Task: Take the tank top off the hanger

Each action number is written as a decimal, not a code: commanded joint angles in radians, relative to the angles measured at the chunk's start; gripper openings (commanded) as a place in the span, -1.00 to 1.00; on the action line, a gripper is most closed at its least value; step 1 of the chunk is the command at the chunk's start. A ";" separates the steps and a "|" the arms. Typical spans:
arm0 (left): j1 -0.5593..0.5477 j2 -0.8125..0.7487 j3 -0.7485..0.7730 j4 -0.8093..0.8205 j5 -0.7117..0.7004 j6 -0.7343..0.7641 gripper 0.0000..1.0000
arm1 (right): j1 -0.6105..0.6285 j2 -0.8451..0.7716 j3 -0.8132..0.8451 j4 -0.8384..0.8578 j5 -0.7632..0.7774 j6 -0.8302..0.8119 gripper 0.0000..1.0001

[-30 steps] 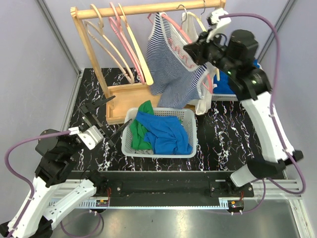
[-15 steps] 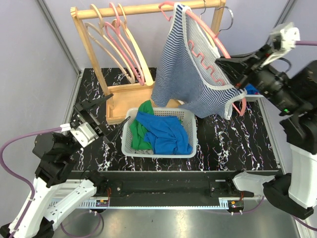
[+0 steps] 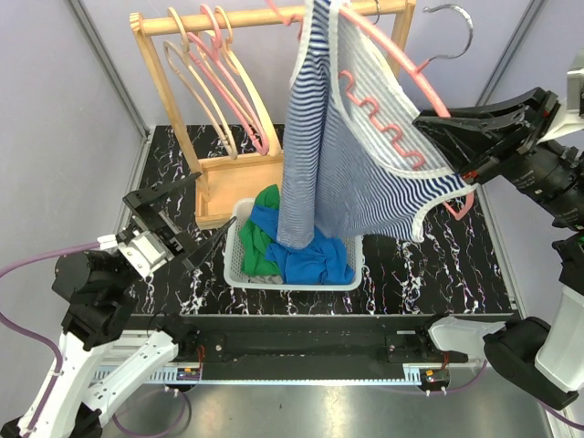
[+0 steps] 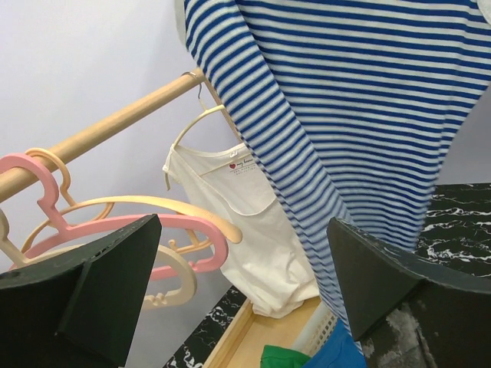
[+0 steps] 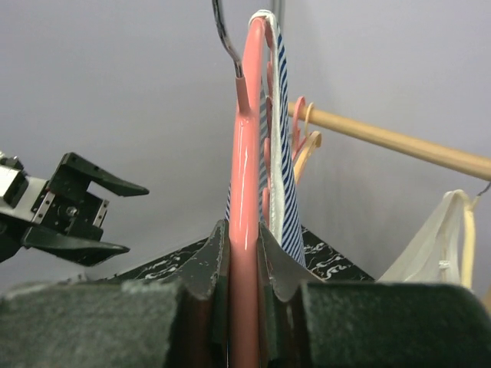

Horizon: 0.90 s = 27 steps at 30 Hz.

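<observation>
The blue-and-white striped tank top [image 3: 365, 173] hangs on a pink hanger [image 3: 401, 64], off the rail and above the basket, its hem well clear of the clothes inside. My right gripper [image 3: 447, 144] is shut on the hanger's arm; in the right wrist view the pink hanger [image 5: 245, 192] is clamped between the jaws of the right gripper [image 5: 243, 245], with the tank top [image 5: 284, 184] just right of it. My left gripper [image 3: 220, 197] is open and empty, left of the basket, pointing at the top. In the left wrist view the tank top [image 4: 360, 100] fills the upper right, beyond the left gripper [image 4: 244, 230].
A white basket [image 3: 351, 219] holds blue and green clothes. A wooden rack [image 3: 265, 16] at the back carries several empty pink and cream hangers [image 3: 219, 82]. A white top [image 4: 253, 215] hangs on the rail [image 4: 100, 138].
My right gripper has carried the hanger with the tank top off the rail, up and to the right. The top now hangs over the basket. My left gripper rose slightly.
</observation>
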 commanded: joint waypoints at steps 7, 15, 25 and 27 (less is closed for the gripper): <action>0.004 0.047 0.094 -0.102 0.064 -0.011 0.98 | 0.004 -0.055 -0.290 -0.001 -0.183 0.014 -1.00; 0.004 0.135 0.195 -0.107 0.167 -0.018 0.98 | 0.005 -0.111 -0.541 0.023 -0.277 -0.097 -1.00; 0.003 0.270 0.250 -0.113 0.193 -0.100 0.98 | 0.005 -0.114 -0.574 -0.040 -0.390 -0.170 -1.00; 0.003 0.280 0.250 -0.113 0.193 -0.096 0.98 | 0.007 -0.119 -0.587 -0.051 -0.404 -0.187 -1.00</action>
